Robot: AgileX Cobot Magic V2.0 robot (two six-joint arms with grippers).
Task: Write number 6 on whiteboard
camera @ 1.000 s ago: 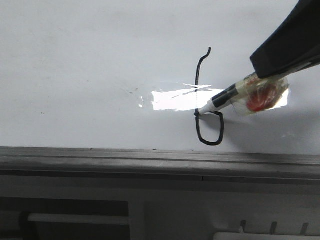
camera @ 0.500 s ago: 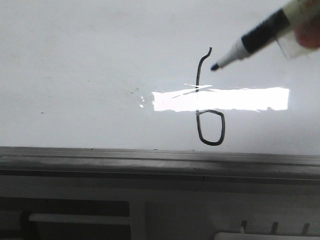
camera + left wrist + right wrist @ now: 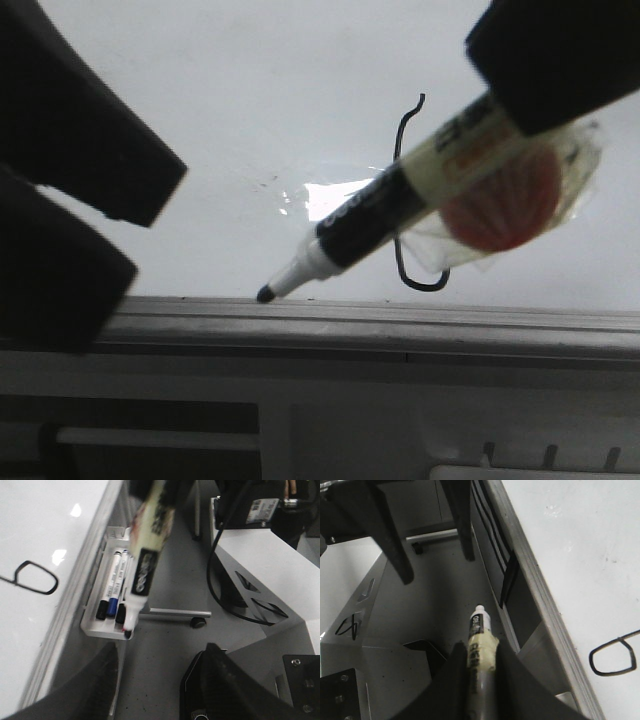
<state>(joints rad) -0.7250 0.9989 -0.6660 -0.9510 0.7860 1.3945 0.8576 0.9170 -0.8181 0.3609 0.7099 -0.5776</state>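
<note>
Nearest the front camera: left gripper (image 3: pixel 130 235), big dark blur, fingers spread with a gap between them, holding nothing. In the left wrist view its two fingers (image 3: pixel 82 690) are apart too, nothing between them.

Next: right gripper (image 3: pixel 545 75), dark block, pinching the marker (image 3: pixel 400 195) by its rear end; the right wrist view shows both fingers pressed on the marker barrel (image 3: pixel 480 652). Marker slants down from that gripper toward the left gripper's side, white collar and dark tip (image 3: pixel 266 294) lying over the grey edge rail (image 3: pixel 400 325) in the front view. Tip looks off the board, clear of the surface, though contact can't be fully ruled out from the front alone. Crumpled clear tape with a red patch (image 3: pixel 500 205) hangs on the barrel just below the right gripper.

Farther: whiteboard (image 3: pixel 250 90), glossy, bright glare behind the marker barrel. The number 6 (image 3: pixel 402 130) sits on the board behind and just under the right gripper; hooked stem visible above the barrel, bottom of the closed loop visible below it, middle hidden by marker and tape. Loop also shows closed in the right wrist view (image 3: pixel 613 658).

At the lower right of the front view, a pen tray (image 3: pixel 100 630) with spare markers (image 3: pixel 114 587) under the board edge.

Step judged: writing looks done, digit complete; pen in retreat phase. Next move likely calls for parking the marker without smearing the fresh line.
</note>
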